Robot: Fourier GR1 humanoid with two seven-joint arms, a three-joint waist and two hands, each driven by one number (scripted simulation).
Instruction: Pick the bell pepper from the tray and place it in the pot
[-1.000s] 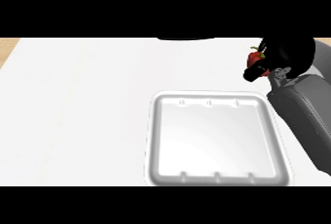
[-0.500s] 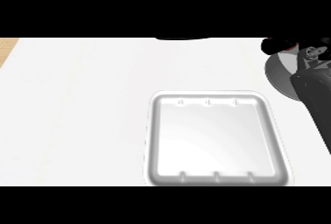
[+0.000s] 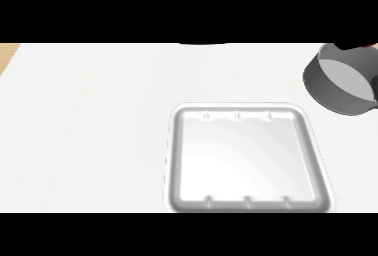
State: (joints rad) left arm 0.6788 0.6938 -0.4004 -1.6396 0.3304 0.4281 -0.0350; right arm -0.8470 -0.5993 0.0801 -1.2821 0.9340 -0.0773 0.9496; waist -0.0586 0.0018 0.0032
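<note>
- A white tray (image 3: pixel 177 150) lies flat on the white tabletop (image 3: pixel 88 125). It sits a bit to the right of the middle and reaches down to the bottom edge of the view.
- The tray has a raised rim all the way round. There are small ridges along its far side and its near side. Its floor is smooth and pale.
- The bell pepper does not show on the tray. Where it is right now cannot be told from this view.
- A round grey bowl is near the top right corner. It is past the tray's far right corner and does not touch the tray.
- Only a small black bit of the right hand (image 3: pixel 345 48) peeks out at the very top, above the bowl. The rest is cut off by the edge, so it cannot be told if the hand is wide, narrow or holding something.
- A thin dark curved shape (image 3: pixel 203 44) sits at the top edge, well behind the tray. Too little of it shows to say what it is.
- A small strip of brown wood (image 3: pixel 7 52) shows at the top left, beside the tabletop.
</note>
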